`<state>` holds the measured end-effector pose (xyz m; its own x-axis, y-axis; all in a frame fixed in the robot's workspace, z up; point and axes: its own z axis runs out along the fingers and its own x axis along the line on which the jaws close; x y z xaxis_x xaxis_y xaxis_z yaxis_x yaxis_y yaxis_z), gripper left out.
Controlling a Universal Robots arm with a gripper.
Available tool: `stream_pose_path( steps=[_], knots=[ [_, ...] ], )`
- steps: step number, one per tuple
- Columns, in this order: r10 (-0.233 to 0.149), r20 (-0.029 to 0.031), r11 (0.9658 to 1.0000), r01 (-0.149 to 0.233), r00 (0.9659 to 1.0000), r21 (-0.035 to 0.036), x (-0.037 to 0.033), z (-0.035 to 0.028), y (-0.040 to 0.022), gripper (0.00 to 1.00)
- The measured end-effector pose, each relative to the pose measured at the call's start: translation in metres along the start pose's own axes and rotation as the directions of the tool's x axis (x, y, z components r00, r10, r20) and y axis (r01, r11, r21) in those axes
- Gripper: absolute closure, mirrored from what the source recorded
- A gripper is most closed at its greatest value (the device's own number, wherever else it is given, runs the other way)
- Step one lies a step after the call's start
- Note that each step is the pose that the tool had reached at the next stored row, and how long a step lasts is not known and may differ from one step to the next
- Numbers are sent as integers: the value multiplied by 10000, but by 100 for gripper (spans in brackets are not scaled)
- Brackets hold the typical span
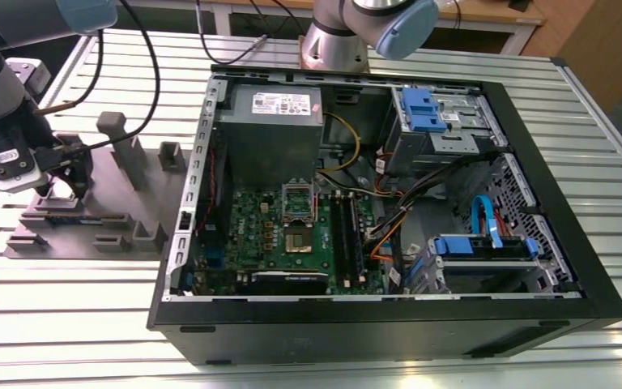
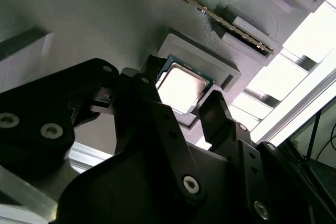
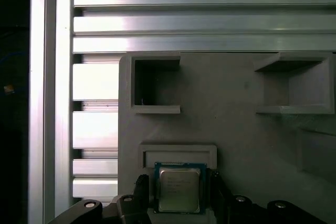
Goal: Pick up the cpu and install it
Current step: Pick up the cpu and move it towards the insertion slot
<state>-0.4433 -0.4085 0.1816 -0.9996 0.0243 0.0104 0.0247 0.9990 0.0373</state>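
In the exterior view the gripper (image 1: 62,193) hangs over the tray (image 1: 117,235). The socket (image 1: 297,236) looks empty, so installing is not yet done. In the second wrist view the cpu (image 2: 181,90) lies in its tray pocket between spread fingers (image 2: 215,113), not lifted. In the first wrist view its lid print is unreadable.

Field notes, surroundings. I work over a table (image 1: 322,356) of ribbed aluminium profiles, silver, with dark grooves running from the exterior view's left to its right. The light is strong: white glare (image 1: 424,379) lies on the slats at the near edge. Behind the table stands a wooden-topped desk (image 1: 484,10) on a white frame (image 1: 523,36). A wood-coloured panel (image 1: 608,49) is at the exterior view's far right.
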Motion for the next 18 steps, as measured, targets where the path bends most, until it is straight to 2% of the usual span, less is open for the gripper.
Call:
stream_pose_path(
  steps=[4, 18],
  knots=[
    [0, 9, 10000, 0, 10000, 18, 0, 6, 0, 42],
    [-4, 117, 10000, 3, 9999, 16, 13, 4, 7, 42]
  ],
)
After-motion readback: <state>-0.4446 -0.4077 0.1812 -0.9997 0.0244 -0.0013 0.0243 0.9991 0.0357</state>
